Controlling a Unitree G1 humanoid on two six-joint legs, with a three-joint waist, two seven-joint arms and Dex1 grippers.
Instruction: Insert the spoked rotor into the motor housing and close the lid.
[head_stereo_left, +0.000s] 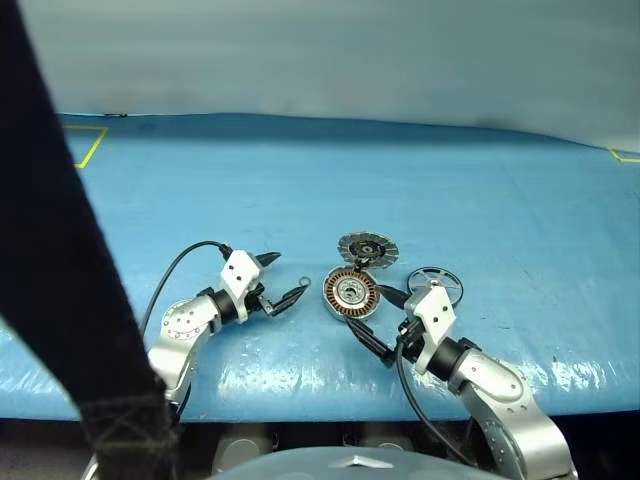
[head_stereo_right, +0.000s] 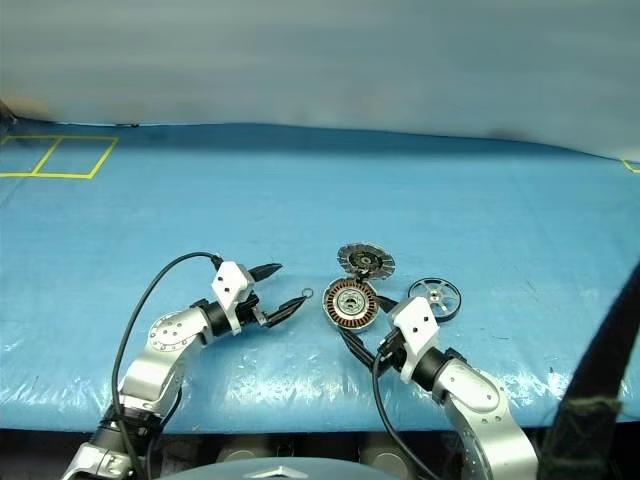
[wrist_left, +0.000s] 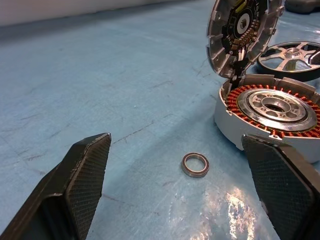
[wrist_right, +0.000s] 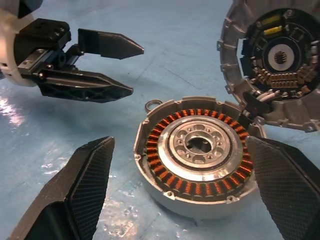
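The motor housing (head_stereo_left: 350, 293) lies on the blue table with its copper windings (wrist_right: 165, 165) showing. Its lid (head_stereo_left: 368, 249) stands tilted open on the far side, inner face (wrist_right: 275, 65) toward me. The spoked rotor (head_stereo_left: 436, 285) lies flat just right of the housing, also seen as the rotor (wrist_left: 292, 55) behind it. My right gripper (head_stereo_left: 378, 320) is open on the housing's near side, its fingers (wrist_right: 85, 190) spread narrower than the case without touching it. My left gripper (head_stereo_left: 288, 275) is open to the left of the housing, holding nothing.
A small metal ring (wrist_left: 195, 164) lies on the table between the left gripper and the housing. Yellow tape marks (head_stereo_right: 60, 155) sit at the far left. The table's front edge (head_stereo_left: 300, 405) runs just below both arms.
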